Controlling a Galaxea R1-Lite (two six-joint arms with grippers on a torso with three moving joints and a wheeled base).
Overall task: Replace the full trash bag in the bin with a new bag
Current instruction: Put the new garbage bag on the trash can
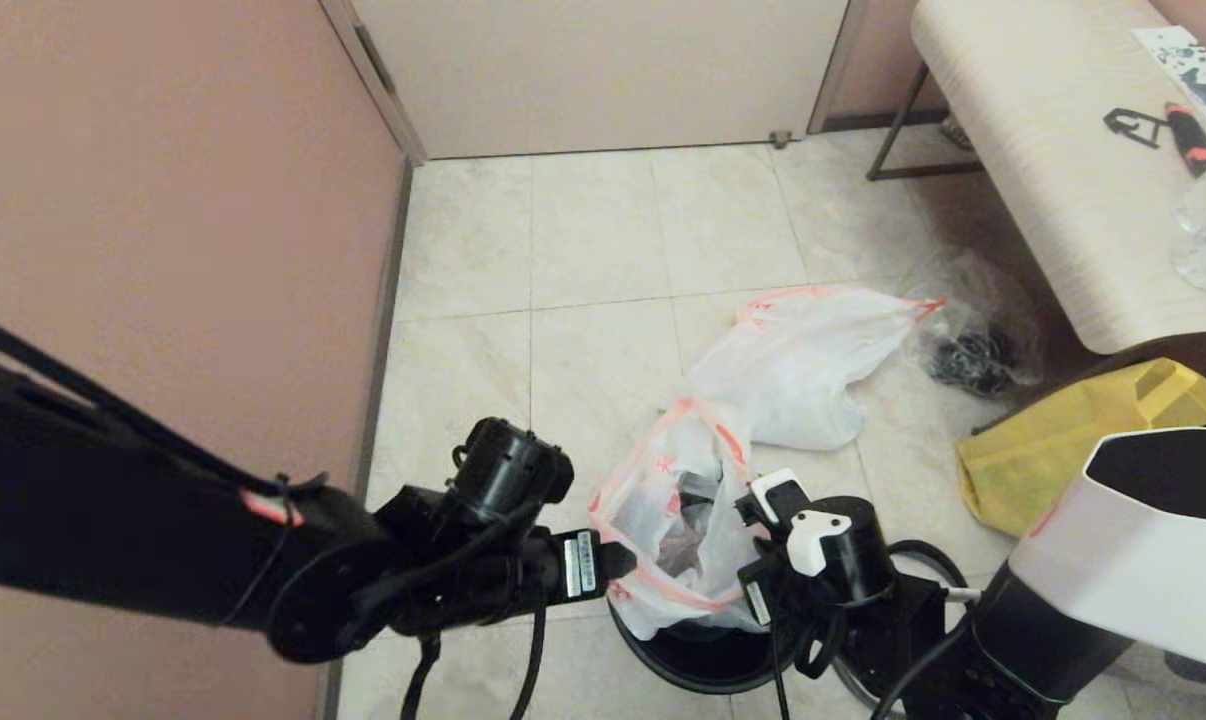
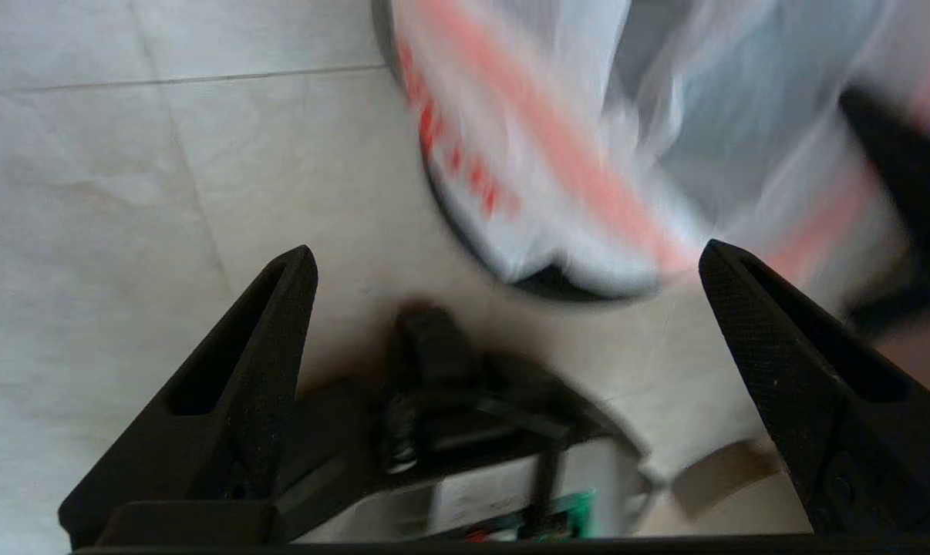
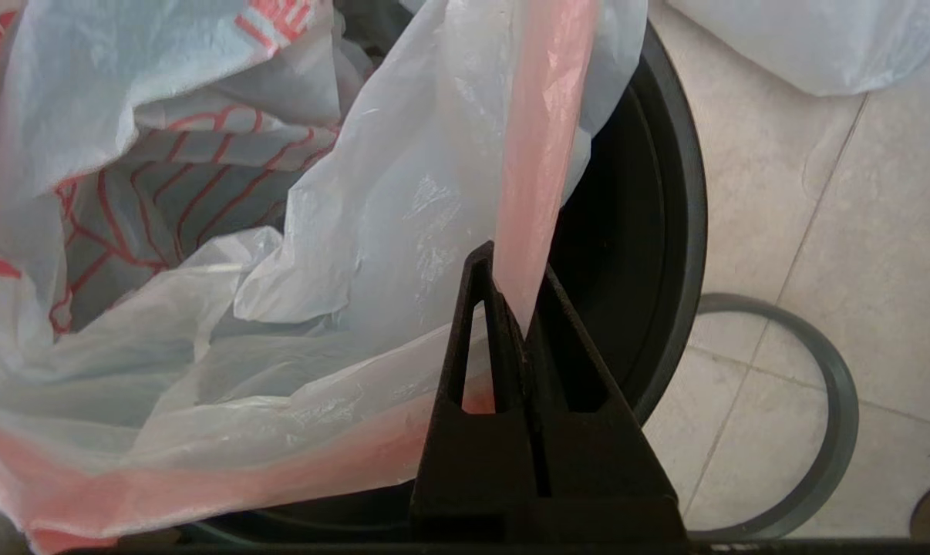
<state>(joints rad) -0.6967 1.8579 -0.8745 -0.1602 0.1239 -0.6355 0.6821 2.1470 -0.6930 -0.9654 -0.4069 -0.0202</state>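
The new bag (image 1: 678,520), white with an orange-red rim and bold red print, stands half open in the mouth of the black bin (image 1: 703,665). My right gripper (image 3: 513,266) is shut on the bag's orange-red rim (image 3: 542,139) at the bin's right side, over the bin (image 3: 665,231). To the left of the bin, my left gripper (image 2: 503,258) hangs open with nothing between its fingers, the bag (image 2: 588,139) just beyond them. The full trash bag (image 1: 793,370), mostly plain white, lies on the floor tiles behind the bin.
A grey ring (image 3: 835,401) lies on the floor beside the bin. A clear bag with black cords (image 1: 973,345) and a yellow tote (image 1: 1073,440) sit to the right, under a table (image 1: 1053,150). A wall (image 1: 163,200) runs along the left.
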